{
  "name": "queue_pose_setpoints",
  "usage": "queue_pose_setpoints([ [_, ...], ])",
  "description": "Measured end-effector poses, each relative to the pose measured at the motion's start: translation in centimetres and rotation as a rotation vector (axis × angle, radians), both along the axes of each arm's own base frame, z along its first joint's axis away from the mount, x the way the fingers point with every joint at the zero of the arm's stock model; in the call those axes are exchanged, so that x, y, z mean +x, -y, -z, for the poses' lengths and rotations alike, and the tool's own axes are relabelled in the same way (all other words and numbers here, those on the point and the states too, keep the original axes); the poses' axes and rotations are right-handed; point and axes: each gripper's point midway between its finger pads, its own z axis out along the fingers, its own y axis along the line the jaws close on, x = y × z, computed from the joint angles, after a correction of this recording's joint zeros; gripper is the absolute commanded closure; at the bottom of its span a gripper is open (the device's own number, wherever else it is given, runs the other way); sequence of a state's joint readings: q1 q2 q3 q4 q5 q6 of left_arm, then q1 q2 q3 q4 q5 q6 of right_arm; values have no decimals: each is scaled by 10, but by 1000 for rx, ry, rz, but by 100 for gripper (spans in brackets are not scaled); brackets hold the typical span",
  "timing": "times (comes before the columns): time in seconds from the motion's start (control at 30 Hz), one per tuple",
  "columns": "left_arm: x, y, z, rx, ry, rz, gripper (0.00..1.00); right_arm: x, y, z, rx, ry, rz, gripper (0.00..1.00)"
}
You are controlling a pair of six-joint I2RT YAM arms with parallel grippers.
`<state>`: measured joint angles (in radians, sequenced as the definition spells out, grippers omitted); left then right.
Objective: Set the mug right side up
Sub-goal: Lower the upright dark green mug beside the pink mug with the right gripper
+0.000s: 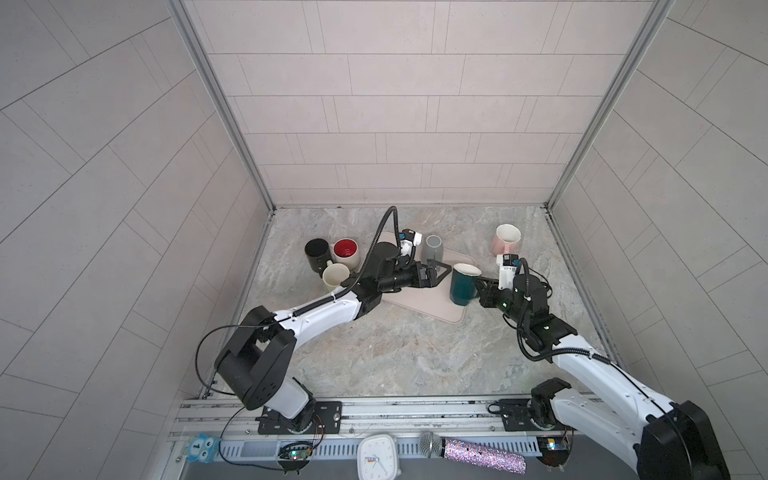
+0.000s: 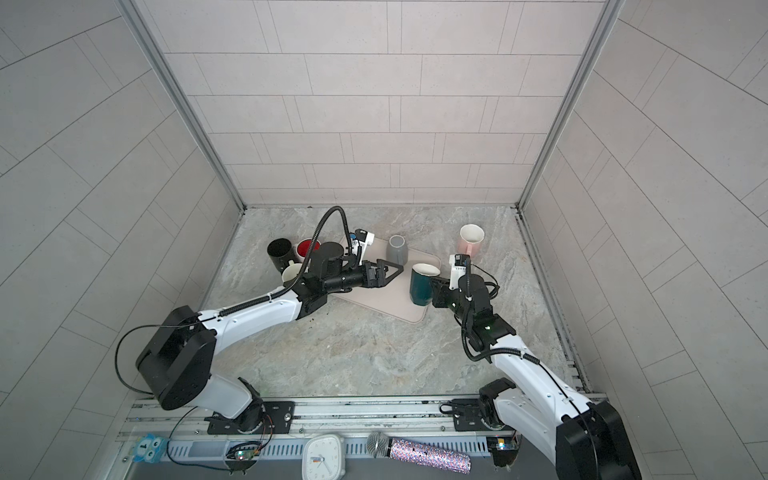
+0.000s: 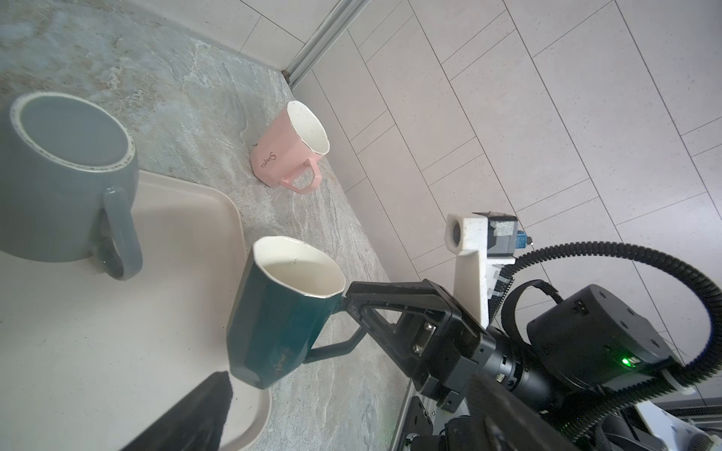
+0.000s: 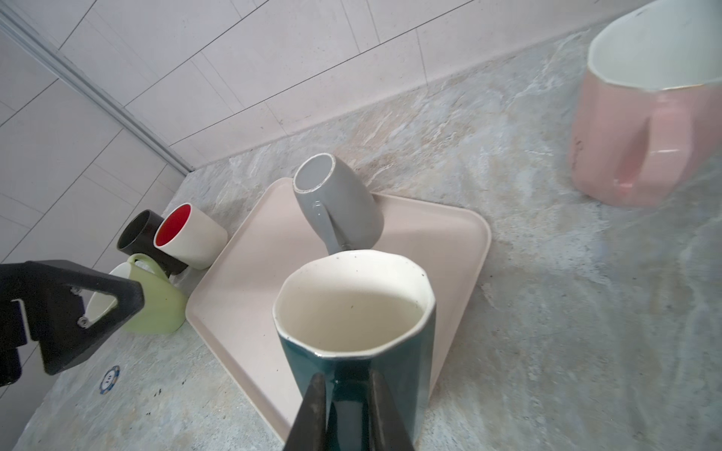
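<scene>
A dark teal mug (image 1: 462, 286) (image 2: 420, 286) (image 3: 279, 316) (image 4: 353, 324) with a cream inside has its mouth up and leans slightly at the near right corner of the beige tray (image 1: 415, 305) (image 4: 250, 273). My right gripper (image 1: 478, 286) (image 2: 434, 286) (image 3: 349, 308) (image 4: 344, 380) is shut on its handle. A grey mug (image 1: 433, 249) (image 2: 396, 249) (image 3: 58, 183) (image 4: 344, 207) stands bottom up at the tray's far side. My left gripper (image 1: 440, 271) (image 2: 392, 271) is open over the tray between the two mugs, holding nothing.
A pink mug (image 1: 505, 241) (image 3: 287, 150) stands upright at the back right. Black (image 1: 316, 254), red-lined (image 1: 346, 251) and pale green (image 1: 335, 277) mugs cluster left of the tray. Tiled walls enclose the counter. A clock (image 1: 376, 457) and microphone (image 1: 473, 453) lie by the front rail.
</scene>
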<state>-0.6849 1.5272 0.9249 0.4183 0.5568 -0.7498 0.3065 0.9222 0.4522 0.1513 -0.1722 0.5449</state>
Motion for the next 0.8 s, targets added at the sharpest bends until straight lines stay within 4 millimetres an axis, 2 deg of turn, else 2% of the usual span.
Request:
queue_pose_setpoints([
  [0.33,-1,-2,6,3,-6,-2,0,0,66,-9,-125,35,228,100],
  [0.47,-2,-3,9,3,-6,-1,0,-1,80,-7,-163,49,292,100],
  [0.6,-3,-5,15,8,-15,1,0,-12,92,21,-197,39,342,100],
  [0.8,-5,-4,12,-13,-13,11,0,-16,101,26,-194,100,391,100],
])
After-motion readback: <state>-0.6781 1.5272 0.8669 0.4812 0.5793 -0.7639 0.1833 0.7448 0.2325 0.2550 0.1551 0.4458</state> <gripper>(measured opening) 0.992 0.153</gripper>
